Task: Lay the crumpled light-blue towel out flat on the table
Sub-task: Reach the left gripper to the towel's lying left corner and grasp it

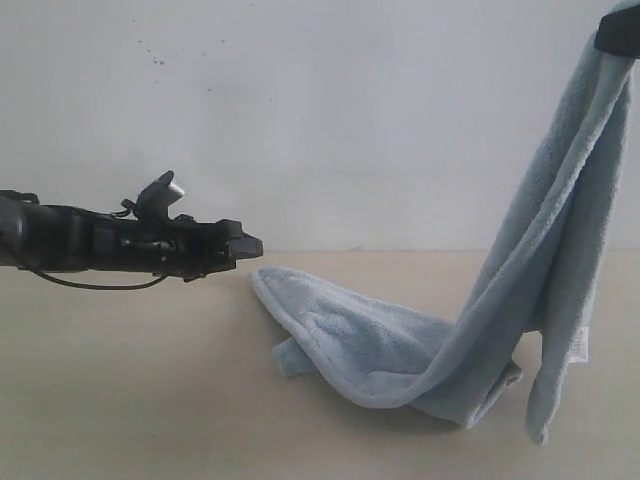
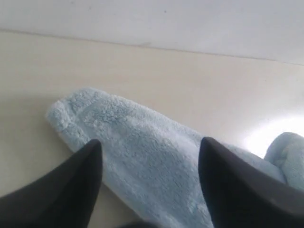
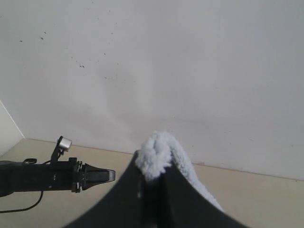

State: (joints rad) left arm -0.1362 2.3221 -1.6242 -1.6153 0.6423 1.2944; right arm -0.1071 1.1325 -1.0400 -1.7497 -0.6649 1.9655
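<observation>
A plain off-white wall (image 1: 330, 110) is seen at the back, matte and evenly lit. A scatter of small dark specks (image 1: 158, 58) is shown on it, toward the upper left of the exterior view. In the right wrist view these specks are seen again, and a faint greyish smudge (image 3: 116, 76) is made out just beside them.

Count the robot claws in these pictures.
2. The left claw, open, hovers above the table beside the towel's lying end; the right claw, high up, is shut on the towel.

Soft, even light; overexposed glare patch on the table (image 2: 266, 137).
</observation>
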